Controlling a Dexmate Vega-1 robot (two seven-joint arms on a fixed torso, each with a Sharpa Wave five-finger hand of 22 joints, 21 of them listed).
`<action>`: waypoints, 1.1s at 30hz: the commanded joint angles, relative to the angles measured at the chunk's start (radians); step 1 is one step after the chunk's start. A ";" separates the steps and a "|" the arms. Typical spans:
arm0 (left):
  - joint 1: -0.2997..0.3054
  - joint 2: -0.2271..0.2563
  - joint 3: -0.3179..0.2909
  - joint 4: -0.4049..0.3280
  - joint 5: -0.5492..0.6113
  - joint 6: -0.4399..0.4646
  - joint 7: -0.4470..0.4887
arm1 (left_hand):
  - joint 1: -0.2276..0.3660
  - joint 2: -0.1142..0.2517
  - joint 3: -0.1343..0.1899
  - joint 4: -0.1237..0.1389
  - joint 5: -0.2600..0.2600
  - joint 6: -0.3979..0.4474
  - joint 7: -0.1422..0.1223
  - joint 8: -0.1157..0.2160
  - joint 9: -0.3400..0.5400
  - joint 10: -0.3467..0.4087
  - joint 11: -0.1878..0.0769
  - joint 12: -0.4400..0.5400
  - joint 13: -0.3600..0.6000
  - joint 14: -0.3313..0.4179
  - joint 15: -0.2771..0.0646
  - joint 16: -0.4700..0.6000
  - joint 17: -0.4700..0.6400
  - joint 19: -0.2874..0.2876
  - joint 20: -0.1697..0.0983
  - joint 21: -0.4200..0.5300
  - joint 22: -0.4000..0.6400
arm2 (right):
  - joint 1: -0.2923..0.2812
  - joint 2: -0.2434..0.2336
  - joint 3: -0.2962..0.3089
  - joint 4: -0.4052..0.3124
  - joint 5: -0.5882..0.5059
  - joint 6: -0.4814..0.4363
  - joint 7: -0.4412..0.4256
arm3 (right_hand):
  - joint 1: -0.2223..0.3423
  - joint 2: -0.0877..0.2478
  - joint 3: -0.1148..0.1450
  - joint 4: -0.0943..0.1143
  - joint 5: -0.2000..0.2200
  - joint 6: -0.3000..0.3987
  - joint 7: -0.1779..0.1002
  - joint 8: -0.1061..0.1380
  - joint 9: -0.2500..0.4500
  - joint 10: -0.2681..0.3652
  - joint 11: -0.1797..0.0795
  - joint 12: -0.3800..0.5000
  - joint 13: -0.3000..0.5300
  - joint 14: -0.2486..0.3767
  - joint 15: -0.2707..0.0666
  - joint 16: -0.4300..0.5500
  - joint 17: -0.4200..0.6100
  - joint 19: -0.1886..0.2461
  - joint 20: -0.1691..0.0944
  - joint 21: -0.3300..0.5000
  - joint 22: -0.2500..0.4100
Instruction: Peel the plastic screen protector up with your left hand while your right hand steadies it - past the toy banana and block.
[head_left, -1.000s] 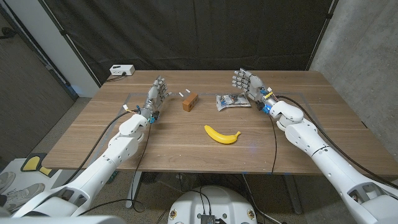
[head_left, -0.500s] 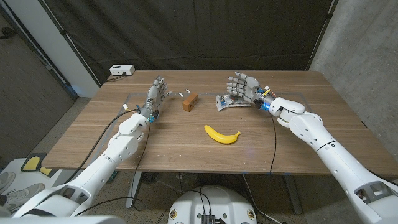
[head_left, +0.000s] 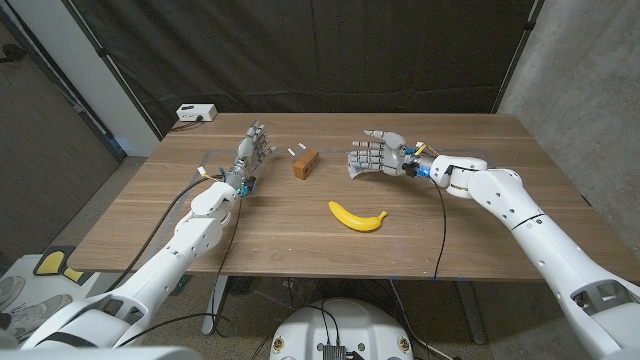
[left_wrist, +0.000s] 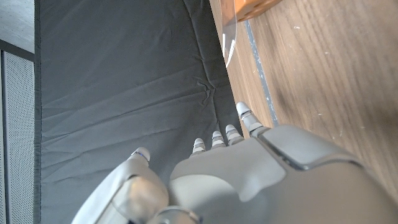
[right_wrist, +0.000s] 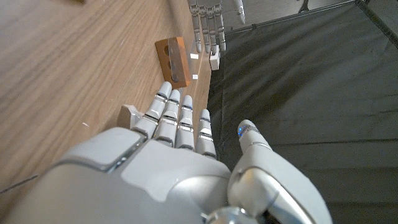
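My left hand (head_left: 252, 150) stands at the table's far left with fingers spread upward and holds nothing; its palm (left_wrist: 249, 180) also shows in the left wrist view. A faint clear plastic sheet (head_left: 225, 152) seems to lie on the wood around it, with a curved clear edge (left_wrist: 229, 43) near the block. My right hand (head_left: 377, 156) hovers on edge, thumb up, fingers spread, over a crinkled silvery packet (head_left: 354, 170) that it mostly hides; I cannot tell if they touch. The brown block (head_left: 305, 162) sits between the hands, and the yellow toy banana (head_left: 357, 216) lies nearer me.
A small white piece (head_left: 292, 152) lies just left of the block. At the table's far left corner sits a white box (head_left: 195, 113). The right wrist view looks past my right hand (right_wrist: 180, 162) to the block (right_wrist: 173, 61) and the left hand's fingers (right_wrist: 208, 25).
My right hand has swung leftward and tipped to point left, thumb up, now covering most of the crinkled packet. The left hand, block and banana have not moved.
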 joint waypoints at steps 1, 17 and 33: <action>-0.016 -0.004 0.006 0.023 -0.001 -0.007 -0.018 | 0.009 0.019 0.000 -0.001 0.005 -0.145 0.002 0.002 0.001 -0.093 0.006 0.001 0.003 -0.116 0.002 0.000 0.004 -0.172 0.009 -0.001 0.003 | 0.042 0.034 -0.016 0.055 0.036 -0.138 0.072 | 0.013 -0.001 0.010 0.001 0.009 0.015 0.023 0.004 0.005 0.021 0.005 0.009 0.002 0.019 0.000 0.002 0.002 0.019 0.001 0.011 0.003; -0.014 -0.010 -0.003 0.036 -0.017 -0.033 -0.039 | 0.016 -0.004 -0.013 -0.009 0.004 -0.113 0.000 0.010 0.002 -0.062 0.014 0.009 0.004 -0.098 0.003 0.003 0.003 -0.162 0.019 -0.009 0.003 | 0.127 0.082 -0.065 0.171 -0.028 -0.219 0.136 | -0.023 -0.085 -0.033 0.000 -0.024 0.039 0.065 -0.003 0.005 0.050 0.024 0.001 0.004 0.053 0.005 -0.010 0.004 0.082 0.042 0.037 0.002; -0.024 -0.024 -0.001 0.068 -0.023 -0.051 -0.051 | 0.017 -0.009 -0.019 -0.010 0.004 -0.105 0.001 0.009 0.002 -0.059 0.016 0.007 0.004 -0.096 0.003 0.001 0.003 -0.161 0.020 -0.016 0.003 | 0.170 0.150 -0.055 0.276 -0.071 -0.273 0.139 | -0.009 -0.073 -0.030 -0.016 -0.021 0.019 0.073 -0.016 0.006 0.018 0.029 -0.030 0.006 0.021 0.005 -0.040 0.000 0.060 0.013 0.029 0.002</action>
